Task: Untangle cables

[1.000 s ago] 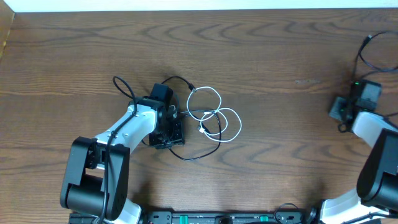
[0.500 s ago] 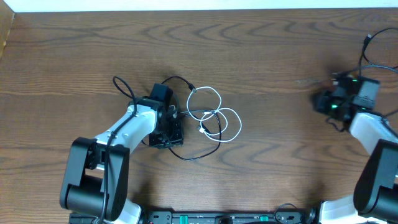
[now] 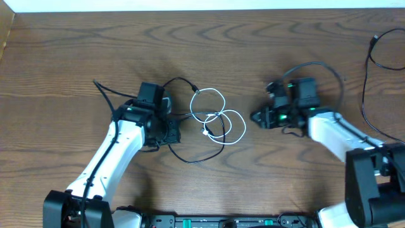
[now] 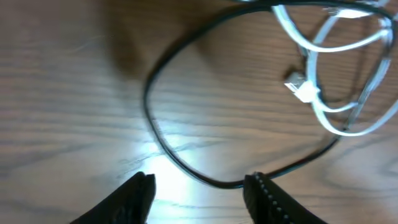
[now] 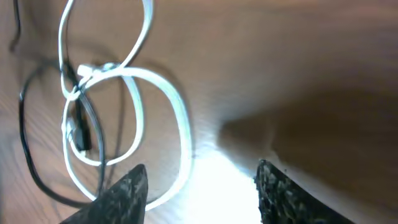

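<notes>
Overhead, thin white cable loops [image 3: 221,114] are seen on the brown wooden table [image 3: 253,50], threaded by a thin black cord [image 3: 188,161]. Left of the loops the left gripper [image 4: 202,186] is held parted and empty; right of them, the right gripper [image 5: 202,183] likewise, presumably moving in to grasp as the left one withdraws.

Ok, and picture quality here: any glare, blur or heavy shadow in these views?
Overhead: sharp except for the motion-blurred right gripper, and evenly lit. Left wrist: soft focus, with a bright glare patch on the table beside the black cable. Right wrist: blurred too, glare next to the white cable, dark shadow to its right.
</notes>
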